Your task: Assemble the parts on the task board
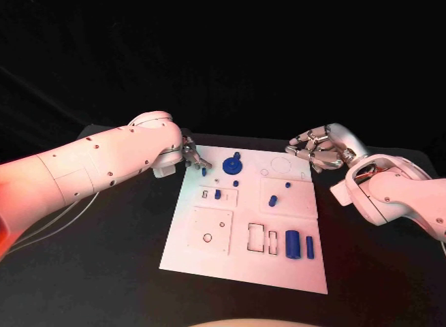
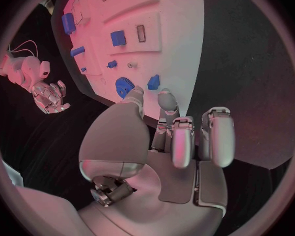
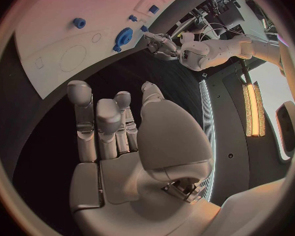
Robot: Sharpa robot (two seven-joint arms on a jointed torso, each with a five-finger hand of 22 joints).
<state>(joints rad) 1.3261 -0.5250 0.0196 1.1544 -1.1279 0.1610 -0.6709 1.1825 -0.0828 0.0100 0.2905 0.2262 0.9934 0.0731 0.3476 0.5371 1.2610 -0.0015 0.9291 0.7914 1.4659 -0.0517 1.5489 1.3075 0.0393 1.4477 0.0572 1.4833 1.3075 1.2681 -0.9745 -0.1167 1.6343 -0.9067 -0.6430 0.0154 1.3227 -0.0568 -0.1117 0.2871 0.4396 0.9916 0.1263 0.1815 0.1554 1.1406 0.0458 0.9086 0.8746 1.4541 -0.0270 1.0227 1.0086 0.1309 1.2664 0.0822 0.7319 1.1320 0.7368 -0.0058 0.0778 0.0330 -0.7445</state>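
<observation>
- Task board (image 1: 244, 262) in the head view: a white plate lying flat in the middle of the black table (image 1: 105, 279), with raised panels and outlined slots on it.
- Eight blue parts show on it in this view: a gear (image 1: 231, 166) near the far edge, a small piece (image 1: 204, 172) to its left, two small pegs (image 1: 235, 183), a piece in a slot (image 1: 218, 194), a short cylinder (image 1: 273, 200), and two upright cylinders (image 1: 293, 243) side by side at the near right.
- Left hand (image 1: 191, 157) sits at the board's far left corner, fingers apart, holding nothing, tips close to the small piece.
- Right hand (image 1: 318, 150) hangs off the far right corner, fingers loosely curled, nothing in it.
- Left wrist view: left hand (image 2: 176, 141) has fingers spread and empty, tips just beside the gear (image 2: 123, 86) and a small blue piece (image 2: 154, 81); the board (image 2: 173, 36) lies beyond.
- Right wrist view: right hand (image 3: 115, 136) is open, fingers extended over the dark table, apart from the board (image 3: 55, 42); the gear (image 3: 124, 36) lies near the board's edge.
</observation>
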